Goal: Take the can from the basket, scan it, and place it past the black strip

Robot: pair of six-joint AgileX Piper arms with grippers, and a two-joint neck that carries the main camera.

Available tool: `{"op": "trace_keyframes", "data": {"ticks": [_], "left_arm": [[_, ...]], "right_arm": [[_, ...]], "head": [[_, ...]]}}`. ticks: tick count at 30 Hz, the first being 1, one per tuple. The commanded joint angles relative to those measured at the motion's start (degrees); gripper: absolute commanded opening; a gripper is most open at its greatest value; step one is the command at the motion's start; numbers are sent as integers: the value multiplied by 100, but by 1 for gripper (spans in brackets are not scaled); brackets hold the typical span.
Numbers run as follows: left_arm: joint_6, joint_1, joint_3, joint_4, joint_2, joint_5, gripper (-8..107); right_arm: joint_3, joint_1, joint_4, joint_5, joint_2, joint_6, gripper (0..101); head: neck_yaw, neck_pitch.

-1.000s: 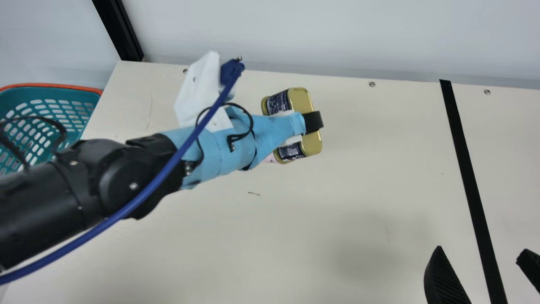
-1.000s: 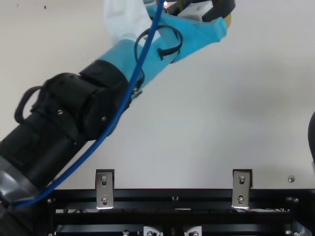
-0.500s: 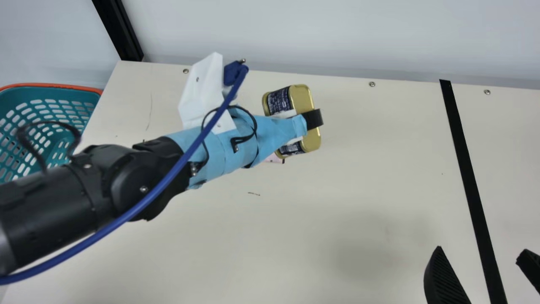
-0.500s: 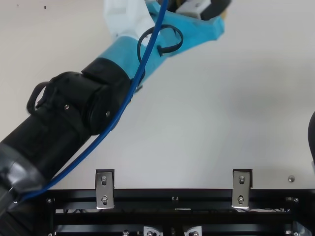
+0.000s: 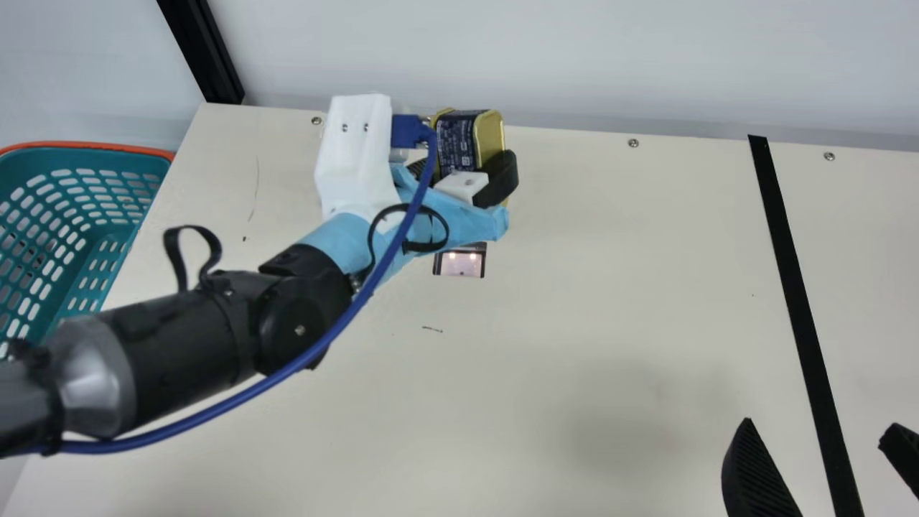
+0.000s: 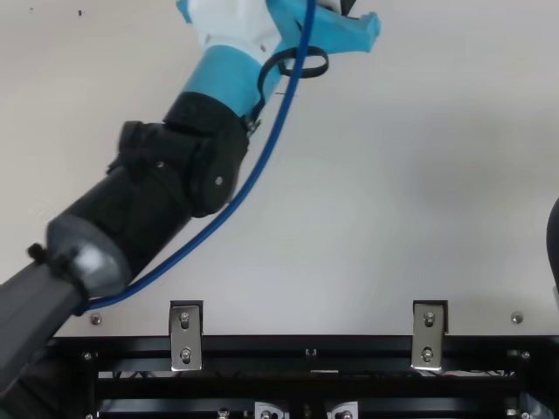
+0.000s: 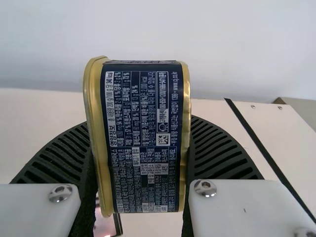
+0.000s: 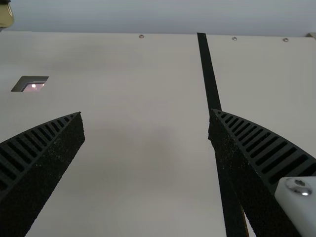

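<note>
Main view, can: gold-and-navy rectangular metal can point(image 5: 455, 140), gripped inside the black ribbed left claw point(image 5: 465, 164), short of the long black strip point(image 5: 793, 287)
Top view, left arm: blue-wrapped wrist point(image 6: 229, 80) near upper edge
Left wrist view, hold: fingers closed against the can's opposite sides
Right wrist view, right claw point(image 8: 146, 112): wide apart, holding nothing

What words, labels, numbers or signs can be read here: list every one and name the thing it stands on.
Dark blue label on the can: dense small white print, letters and figures; too small to quote reliably.
Square code on that label: a printed pattern, not readable as words.
Black strip and basket: no lettering visible.
Nothing can be quoted with confidence.
</note>
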Motion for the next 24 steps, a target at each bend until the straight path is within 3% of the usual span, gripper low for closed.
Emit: {"op": "trace_keyframes", "data": {"ticks": [1, 11, 24], "left_arm": [[462, -48, -1, -170, 90, -177, 10], [1261, -94, 24, -516, 508, -588, 10], [1247, 4, 91, -323, 716, -841, 10]], "right_arm": [[0, 0, 0, 0, 0, 0, 101], [0, 0, 0, 0, 0, 0, 101], [0, 0, 0, 0, 0, 0, 101]], "head": [[-32, -25], [-32, -25], [-32, -25]]}}
